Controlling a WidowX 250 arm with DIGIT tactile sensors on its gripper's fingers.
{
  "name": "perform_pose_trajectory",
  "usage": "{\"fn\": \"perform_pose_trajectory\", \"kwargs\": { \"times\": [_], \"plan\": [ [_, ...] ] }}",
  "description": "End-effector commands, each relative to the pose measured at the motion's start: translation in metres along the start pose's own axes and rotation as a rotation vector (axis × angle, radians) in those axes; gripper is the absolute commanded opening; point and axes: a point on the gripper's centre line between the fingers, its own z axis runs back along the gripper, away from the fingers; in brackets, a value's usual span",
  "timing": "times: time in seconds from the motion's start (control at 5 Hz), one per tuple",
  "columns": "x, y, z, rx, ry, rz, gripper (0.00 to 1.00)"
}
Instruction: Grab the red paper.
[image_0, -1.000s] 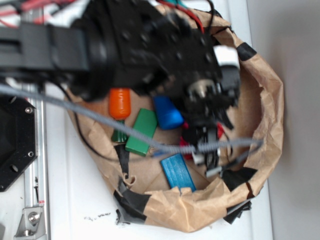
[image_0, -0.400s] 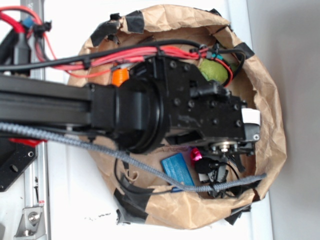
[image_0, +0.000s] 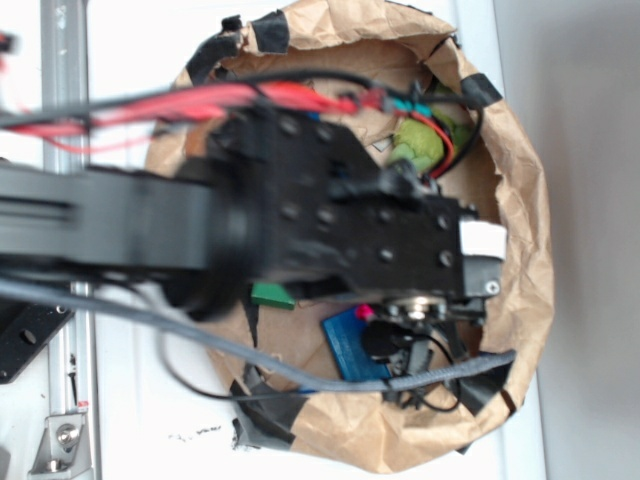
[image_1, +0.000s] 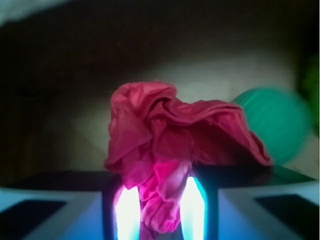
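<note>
Where the wrist view is centred, the red paper (image_1: 170, 145) is seen as a crumpled wad whose lower folds are pinched between the two jaws, which glow pale at the bottom of the frame; the bulk of the wad billows above them, so only its narrow lower part is held, presumably because that fold was the easiest to close on. A hold this low on loose paper is judged to be light and liable to slip if lifted sharply. To the right of the wad, behind it, a green ball (image_1: 280, 125) is seen, apart from the paper. In the exterior view only a small red patch (image_0: 366, 312) of the paper is shown beneath the gripper (image_0: 415, 335), at lower centre, since the dark arm (image_0: 300, 230) covers most of the scene. Just to the left of it a blue block (image_0: 350, 345) lies flat, and further left a green block (image_0: 272, 295) is partly hidden by the arm. All of these are held in a brown paper bag (image_0: 530, 270) with its rim rolled down and taped, set on a white counter (image_0: 130, 420), so that the objects stay gathered within reach.
</note>
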Motion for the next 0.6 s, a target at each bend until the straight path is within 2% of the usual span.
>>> {"fn": "perform_pose_trajectory", "kwargs": {
  "times": [0.0, 0.2, 0.4],
  "plan": [
    [-0.017, 0.033, 0.111, 0.065, -0.134, -0.019, 0.0],
    [-0.019, 0.035, 0.125, 0.074, -0.154, -0.041, 0.0],
    [-0.015, 0.038, 0.122, 0.123, -0.133, -0.063, 0.0]
  ]
}}
